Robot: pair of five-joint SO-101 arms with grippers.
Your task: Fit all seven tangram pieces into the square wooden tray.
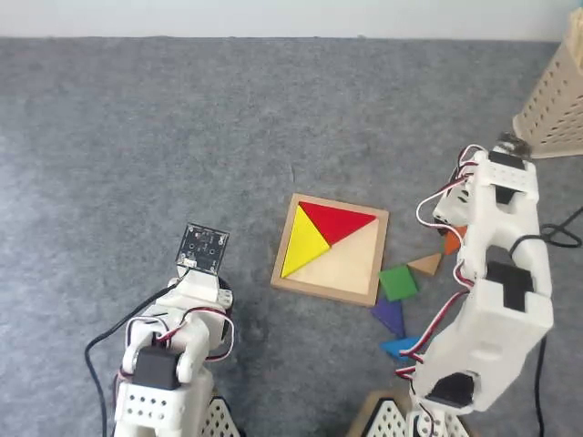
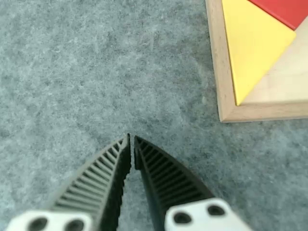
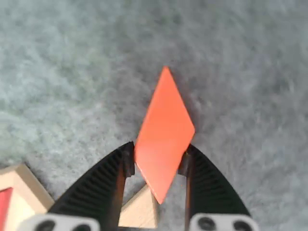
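Felt mat (image 1: 137, 137), grey and fuzzy, covers the table. Square wooden tray (image 1: 351, 264) sits right of centre in the high view, turned a little, with a raised pale rim and a smooth floor showing bare wood in its lower right half. Inside it lie the red triangle (image 1: 337, 218) and yellow triangle (image 1: 303, 241), both large, flat and sharp-cornered. They meet along one edge and fill the upper and left part.

The loose pieces lie on the felt right of the tray. The green square (image 1: 398, 282) is just beside the tray's lower right corner, and a small plain-wood triangle (image 1: 425, 264) is just up-right of it. The purple piece (image 1: 389, 316) is below the square, and the blue piece (image 1: 401, 347) is lower, partly under my right arm.

My right gripper (image 3: 159, 153) has its ribbed black fingers clamped on the orange parallelogram (image 3: 165, 120), one finger on each slanted side, with a pointed corner sticking out past the tips.

My left gripper (image 2: 131, 139) has its ribbed fingers pressed together, holding nothing. It is over felt near a tray corner but apart from the rim.

A wide stretch of felt runs across the left and top of the high view. A pale perforated block (image 1: 556, 91) stands at upper right, close to my right arm.
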